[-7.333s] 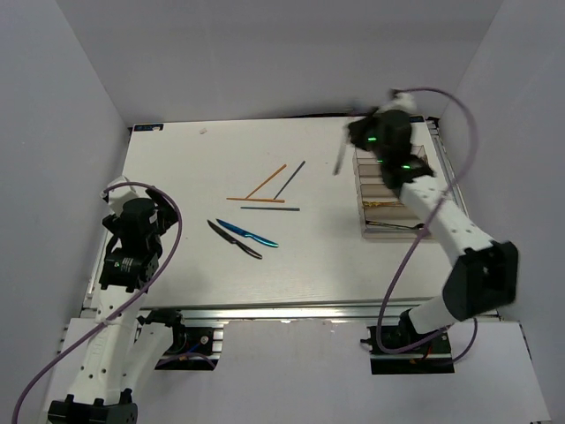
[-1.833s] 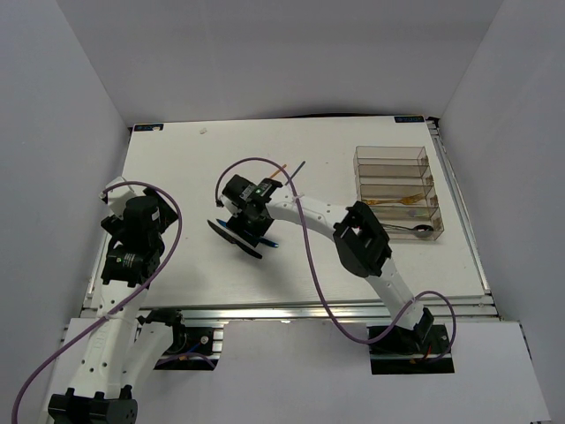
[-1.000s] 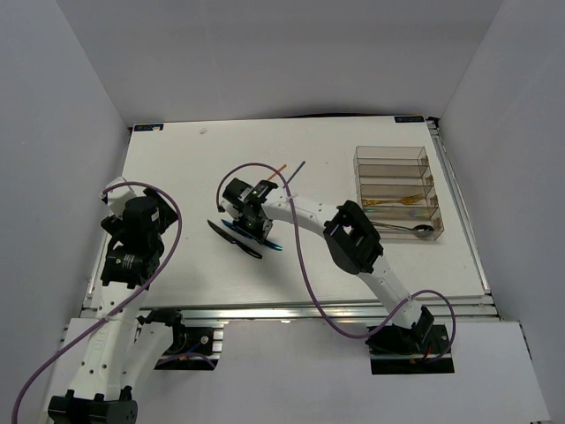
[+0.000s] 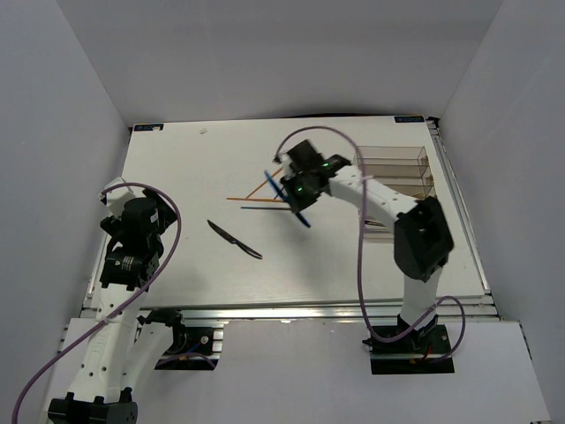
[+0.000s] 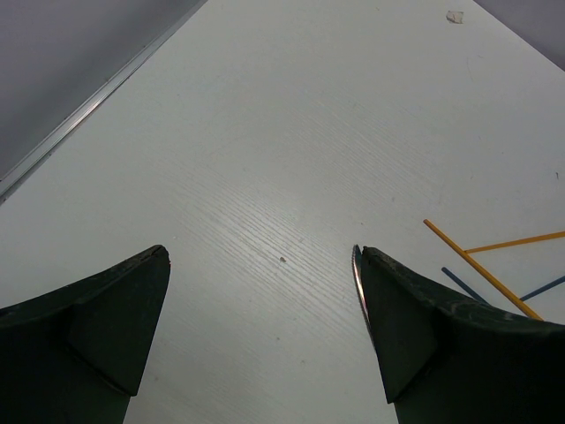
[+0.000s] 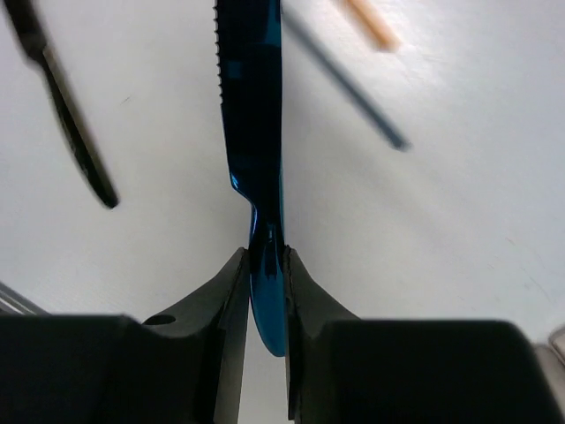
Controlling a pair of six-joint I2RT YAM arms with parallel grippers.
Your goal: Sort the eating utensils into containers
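**Right gripper holds the blue knife over mid-table; left gripper waits open.**

The right gripper (image 6: 263, 258) has its fingers narrowed onto the handle of the blue knife (image 6: 252, 106). The serrated blade points away from the wrist, above the table (image 4: 177, 168) and just beside the chopsticks (image 4: 256, 199). The black knife (image 4: 235, 238) lies flat to the left, well apart from the tray (image 4: 395, 155) at the right edge. The left gripper (image 5: 260, 254) has its fingers spread wide, with nothing between them.
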